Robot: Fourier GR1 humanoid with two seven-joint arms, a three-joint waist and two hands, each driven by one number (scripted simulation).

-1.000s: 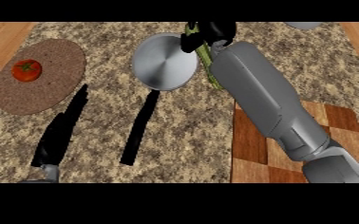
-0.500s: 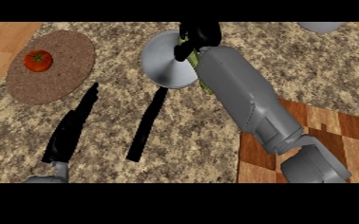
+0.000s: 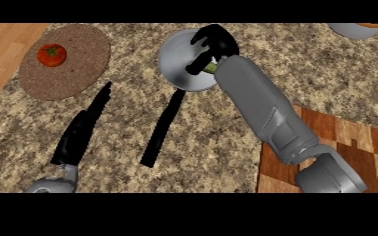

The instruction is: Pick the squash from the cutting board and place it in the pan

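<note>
My right hand [image 3: 213,42] hangs over the grey pan [image 3: 179,62], fingers open above the green squash [image 3: 210,68], of which only a small piece shows under the wrist. The pan's black handle [image 3: 162,129] runs down toward me. The wooden cutting board [image 3: 336,135] lies at the lower right, partly under my right forearm. My left hand [image 3: 83,130] rests at the lower left, fingers straight and pointing up the counter.
A red tomato [image 3: 52,55] sits on a round brown mat [image 3: 63,62] at the upper left. A grey plate's rim [image 3: 354,30] shows at the top right corner. The speckled stone counter [image 3: 221,155] lies between.
The right hand has moved from the pan's right edge to over its bowl. The left hand has stayed in place.
</note>
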